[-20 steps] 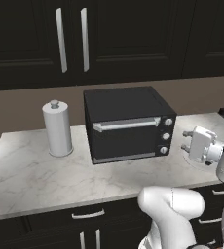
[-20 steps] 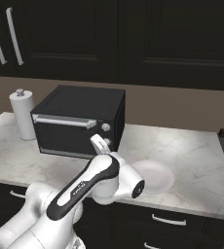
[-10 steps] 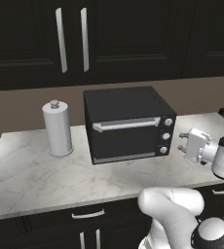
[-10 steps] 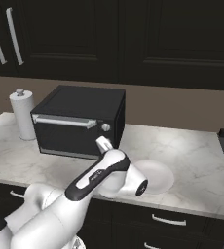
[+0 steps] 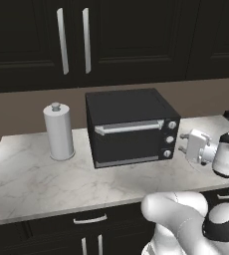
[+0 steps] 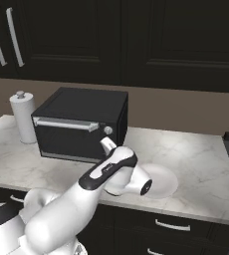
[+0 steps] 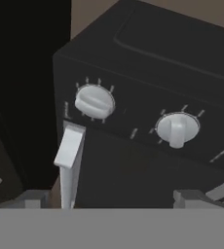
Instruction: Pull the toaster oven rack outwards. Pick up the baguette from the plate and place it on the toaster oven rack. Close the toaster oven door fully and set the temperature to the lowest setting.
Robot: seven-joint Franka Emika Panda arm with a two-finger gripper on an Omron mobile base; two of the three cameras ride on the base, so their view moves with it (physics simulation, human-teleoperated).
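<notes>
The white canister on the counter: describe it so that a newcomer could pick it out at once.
Start from the marble counter under the dark cabinets and find the black toaster oven at its middle. Beside the oven, on the side away from its knobs, stands the white canister. It is the only upright cylinder, with a small knob on top.

Two cameras ride behind me, one to my left and one to my right, both looking forward and down over the counter (image 5: 32,179); they share the toaster oven (image 5: 129,127), the white canister (image 5: 58,131) to its left and the dark cabinets on the far wall. My hand camera sits close to the oven's right front, rolled, facing two silver knobs (image 7: 94,101).
</notes>
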